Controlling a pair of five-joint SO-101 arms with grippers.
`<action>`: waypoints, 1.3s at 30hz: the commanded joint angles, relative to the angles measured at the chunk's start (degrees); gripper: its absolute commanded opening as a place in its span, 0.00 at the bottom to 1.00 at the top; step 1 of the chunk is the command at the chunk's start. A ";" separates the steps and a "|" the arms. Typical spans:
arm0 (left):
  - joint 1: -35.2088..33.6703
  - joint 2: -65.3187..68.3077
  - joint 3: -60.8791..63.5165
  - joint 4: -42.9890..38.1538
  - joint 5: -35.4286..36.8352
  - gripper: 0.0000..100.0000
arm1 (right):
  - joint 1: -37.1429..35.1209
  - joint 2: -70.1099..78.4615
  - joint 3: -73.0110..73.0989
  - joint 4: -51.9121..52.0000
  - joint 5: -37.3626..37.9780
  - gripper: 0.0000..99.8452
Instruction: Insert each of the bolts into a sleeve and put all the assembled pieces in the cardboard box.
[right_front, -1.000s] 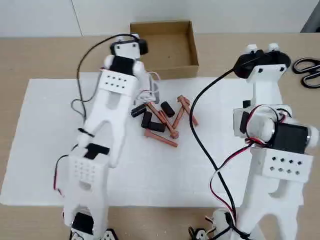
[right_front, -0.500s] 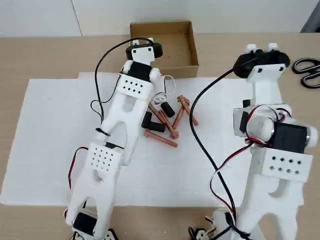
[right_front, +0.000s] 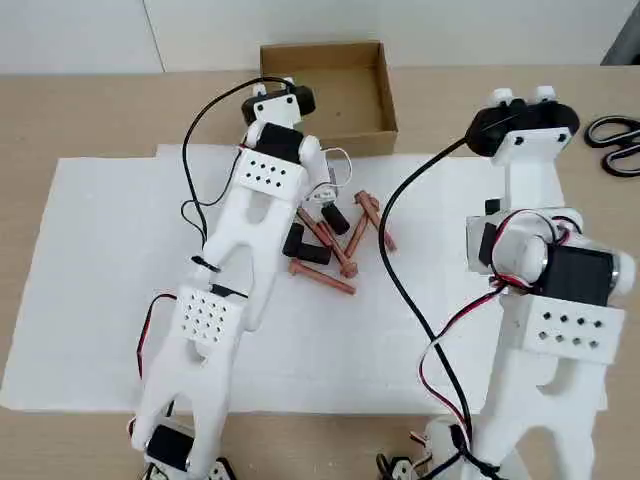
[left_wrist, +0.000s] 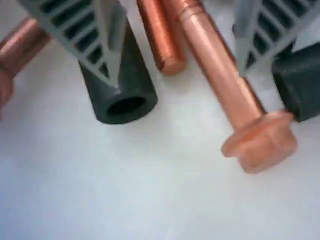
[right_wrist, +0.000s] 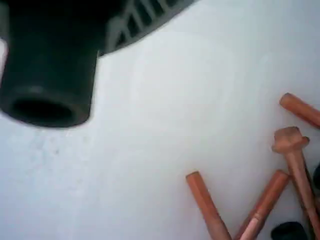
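Note:
Copper bolts (right_front: 322, 277) and short black sleeves (right_front: 315, 254) lie in a loose pile on the white foam mat (right_front: 100, 280). My left gripper (right_front: 326, 196) is down at the pile's far side. Seen from the left wrist, my left gripper (left_wrist: 177, 75) is open, its ribbed fingers (left_wrist: 95, 40) straddling a black sleeve (left_wrist: 120, 95) and a flanged bolt (left_wrist: 240, 115). The right arm (right_front: 540, 260) stands over the mat's right side. My right gripper (right_wrist: 65, 20) is shut on a black sleeve (right_wrist: 47, 65), held above the mat, with several bolts (right_wrist: 207, 205) lying farther off.
The open cardboard box (right_front: 383, 90) sits just beyond the mat's far edge, behind the left gripper. Scissors (right_front: 615, 140) lie at the table's right edge. Cables (right_front: 400, 250) hang from the right arm beside the pile.
The left arm swung to the right and came down onto the pile of bolts and sleeves, then barely shifted. The right arm has stayed still.

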 joint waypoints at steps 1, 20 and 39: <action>-0.62 -0.88 0.84 1.14 0.62 0.16 | 0.31 -1.54 -0.35 -1.27 0.44 0.00; -2.20 -0.62 4.79 0.70 2.99 0.16 | 0.31 -1.54 -0.35 -1.27 0.09 0.00; -2.02 3.96 4.26 -0.97 5.10 0.03 | 0.31 -1.54 -0.53 -1.27 0.00 0.00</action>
